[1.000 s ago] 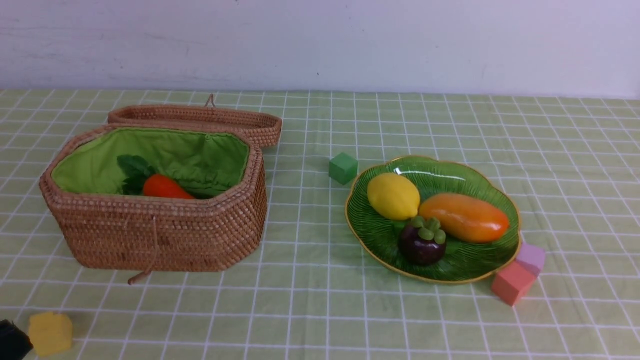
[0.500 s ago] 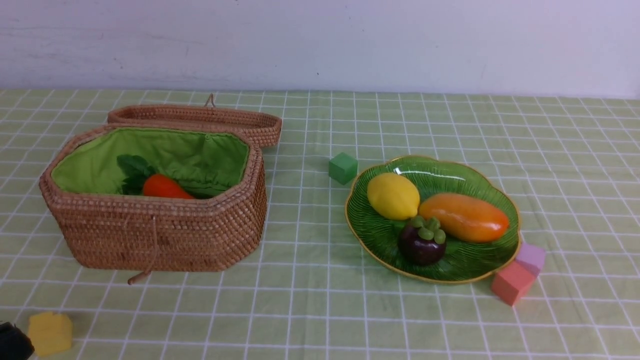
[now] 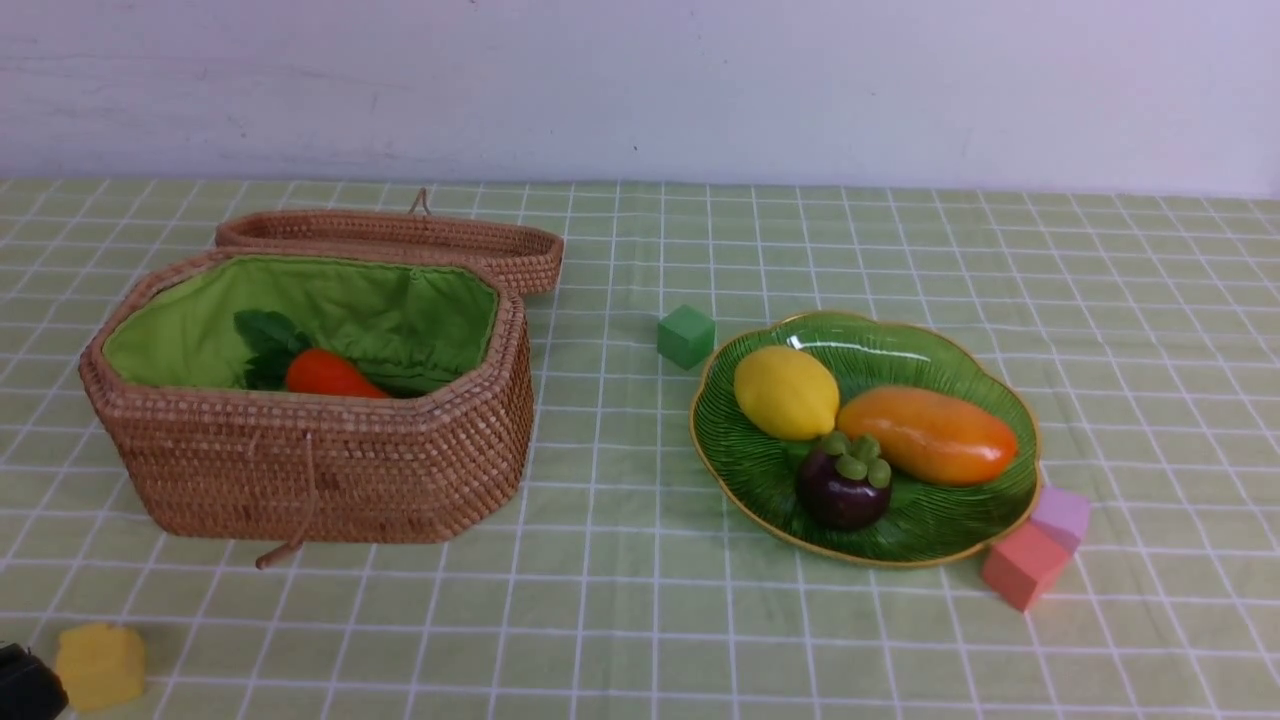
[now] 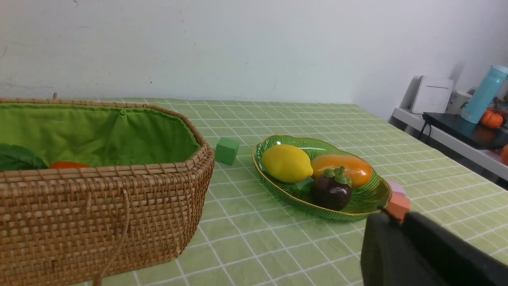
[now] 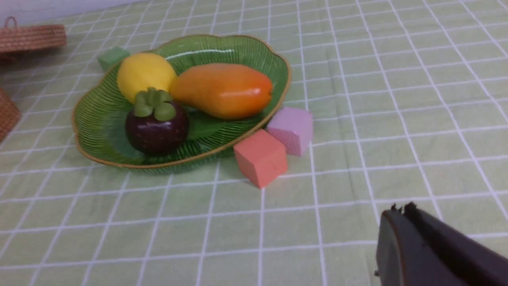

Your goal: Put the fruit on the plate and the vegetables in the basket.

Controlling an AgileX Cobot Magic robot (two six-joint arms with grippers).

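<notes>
The lemon point(image 3: 787, 392), mango point(image 3: 928, 434) and mangosteen point(image 3: 845, 483) lie on the green plate point(image 3: 930, 535) at centre right. The open wicker basket point(image 3: 310, 470) stands at the left with the carrot point(image 3: 328, 374) and its green leaves inside; the eggplant and pale green piece are hidden. My left gripper point(image 4: 391, 216) is shut and empty, low at the front left corner point(image 3: 25, 680). My right gripper point(image 5: 399, 210) is shut and empty, out of the front view, near the table front to the right of the plate point(image 5: 99, 131).
The basket lid point(image 3: 400, 240) lies behind the basket. A green cube point(image 3: 686, 335) sits left of the plate. A pink-red cube point(image 3: 1022, 564) and a lilac cube point(image 3: 1062, 515) touch the plate's front right rim. A yellow cube point(image 3: 98, 666) lies at the front left.
The left gripper has stayed at the front left corner. The right gripper has moved lower and sideways. Nothing else has moved.
</notes>
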